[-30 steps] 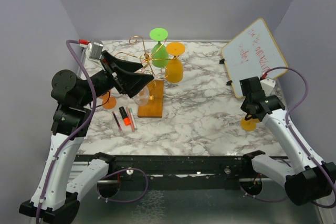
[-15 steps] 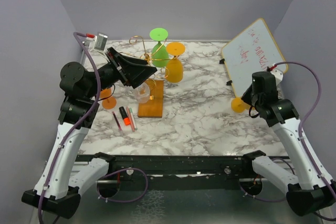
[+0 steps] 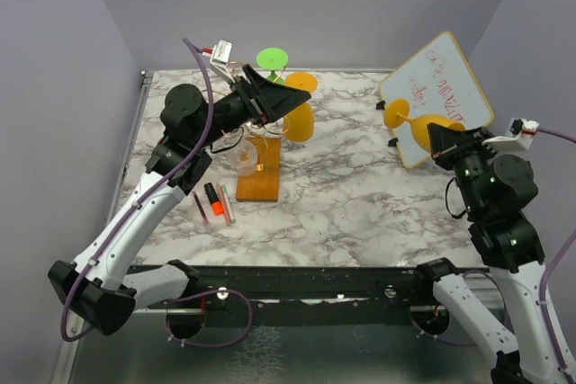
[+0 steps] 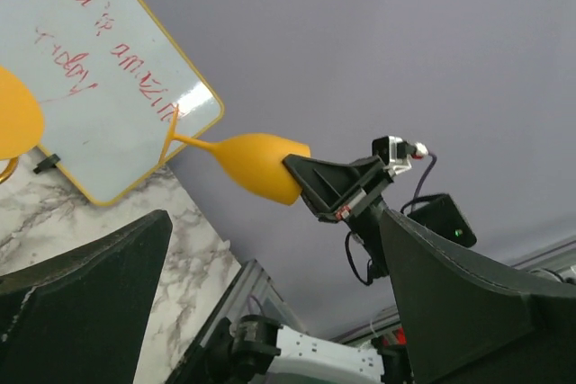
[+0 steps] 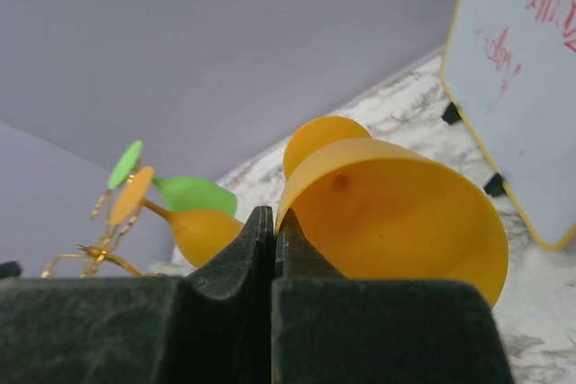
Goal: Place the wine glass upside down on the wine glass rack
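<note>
My right gripper (image 3: 439,138) is shut on the rim of an orange wine glass (image 3: 407,122) and holds it on its side in the air, foot pointing left, in front of the whiteboard. In the right wrist view the fingers (image 5: 236,263) pinch the wall of the glass (image 5: 396,222). The gold wire rack (image 3: 241,101) stands on its wooden base (image 3: 259,177) at the back left. A green glass (image 3: 272,60) and another orange glass (image 3: 300,119) hang on it upside down. My left gripper (image 3: 288,99) is open and empty, raised beside the rack's top. It faces the held glass (image 4: 256,164).
A whiteboard (image 3: 436,96) leans at the back right. A clear glass (image 3: 243,161) sits on the table against the rack's base. Markers (image 3: 214,202) lie left of the base. Purple walls close in the back and sides.
My right arm lifted the orange glass off the table and swung it up and left, tipping it sideways. My left arm moved right toward the rack's top.
</note>
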